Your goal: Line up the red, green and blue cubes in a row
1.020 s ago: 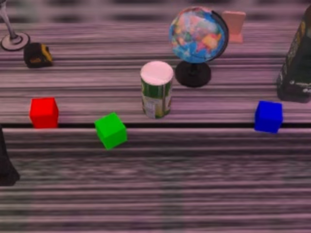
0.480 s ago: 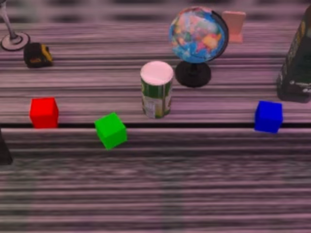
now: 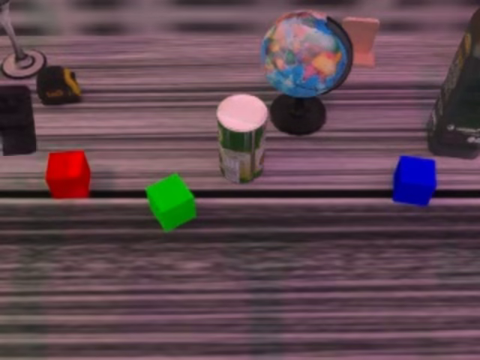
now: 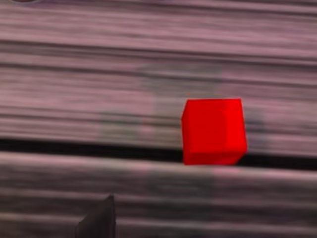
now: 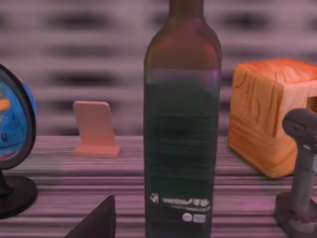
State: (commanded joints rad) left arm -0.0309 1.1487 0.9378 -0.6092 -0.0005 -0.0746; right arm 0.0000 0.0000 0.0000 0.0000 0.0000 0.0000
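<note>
Red, green and blue are the three cube colours, and none of the cubes sits tidy in a row yet; the red cube (image 3: 67,174) is near the left edge of the tabletop (image 3: 240,300); the green cube (image 3: 171,201) sits a bit to its right, turned at an angle and a little nearer the front; the blue cube (image 3: 414,180) is well apart from both, far over on the right. I think the job is only starting; all three cubes rest loose on the wood and nothing has hold of them.

The left gripper (image 3: 16,120) shows as a dark block just behind the red cube at the left edge; its wrist view looks down on the red cube (image 4: 213,131), so it seems to be going for that one; I cannot tell how wide it is open, and it holds nothing. The right gripper is not in the top view; its wrist view looks at a dark bottle (image 5: 181,119), so that arm looks parked.

What is left, I think: grab the red cube, then bring all three side by side.

Counting: one red cube, one green cube, one blue cube; one can (image 3: 241,139) with a white top; one globe (image 3: 305,64); one bottle; one pink stand (image 3: 361,39); one wooden box (image 5: 272,111).
</note>
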